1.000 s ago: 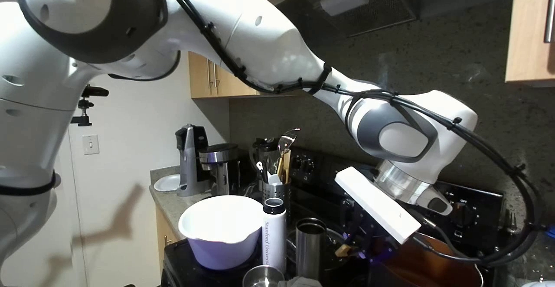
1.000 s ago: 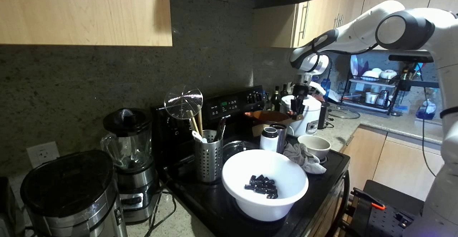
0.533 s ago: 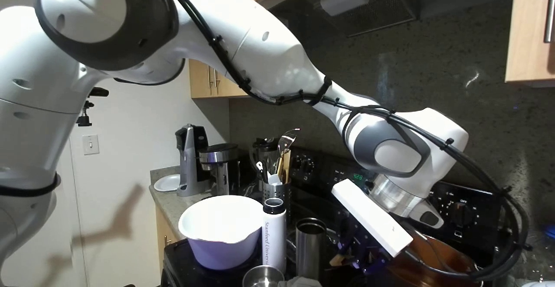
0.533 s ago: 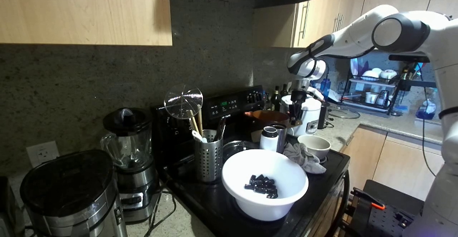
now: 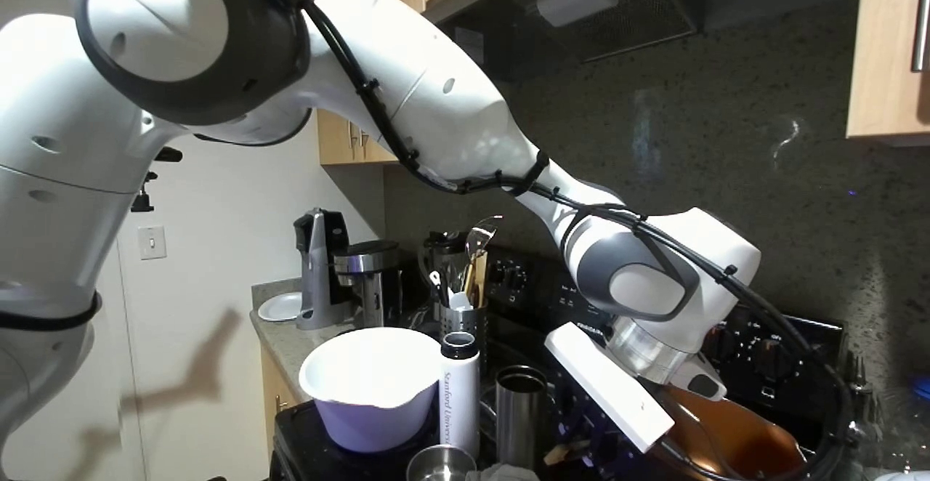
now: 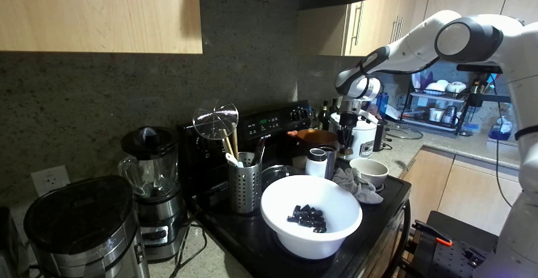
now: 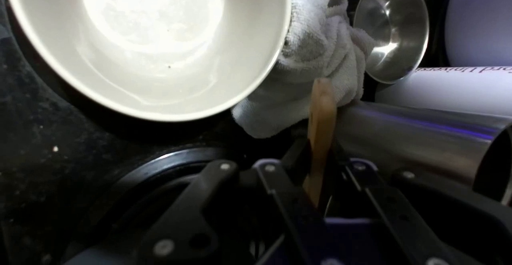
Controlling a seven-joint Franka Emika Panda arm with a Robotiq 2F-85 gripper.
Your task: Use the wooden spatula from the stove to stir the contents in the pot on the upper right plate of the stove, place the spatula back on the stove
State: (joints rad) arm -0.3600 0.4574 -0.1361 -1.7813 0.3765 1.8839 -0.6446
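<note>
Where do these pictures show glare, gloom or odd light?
Wrist view: glare washes out the bottom of the round cream bowl, and the black gripper holding the slim brown wooden spatula blends into shadow. In an exterior view, a brownish shadow marks the white wall; in an exterior view, bluish light tints the black metal dish rack.

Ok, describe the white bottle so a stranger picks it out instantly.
Start at the black stove and find the wide white bowl on it. In an exterior view, the bottle stands upright between that bowl and a steel tumbler. Its slim white body with a black neck and lettering running down the side, beginning "Stanford", sets it apart from both.
</note>
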